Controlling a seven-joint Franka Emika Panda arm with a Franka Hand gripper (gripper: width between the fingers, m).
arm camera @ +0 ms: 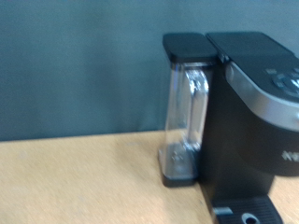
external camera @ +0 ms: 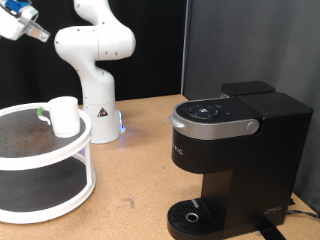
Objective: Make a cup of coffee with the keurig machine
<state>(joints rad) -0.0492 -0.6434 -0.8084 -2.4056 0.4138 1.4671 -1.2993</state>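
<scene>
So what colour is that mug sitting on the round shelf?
White, with some green on the handle. The mug shows best in the exterior view, on the top tier of the white shelf.

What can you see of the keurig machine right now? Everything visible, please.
The keurig machine is a boxy, matte black pod brewer standing upright on the wooden table at the exterior view's right. Its lid is shut, with a grey arched handle and a dark button panel on top. A round drip base sits empty below. The wrist view shows a clear water tank with a black cap on its side. Nothing touches the machine; the gripper is far off, at the exterior view's top left.
</scene>
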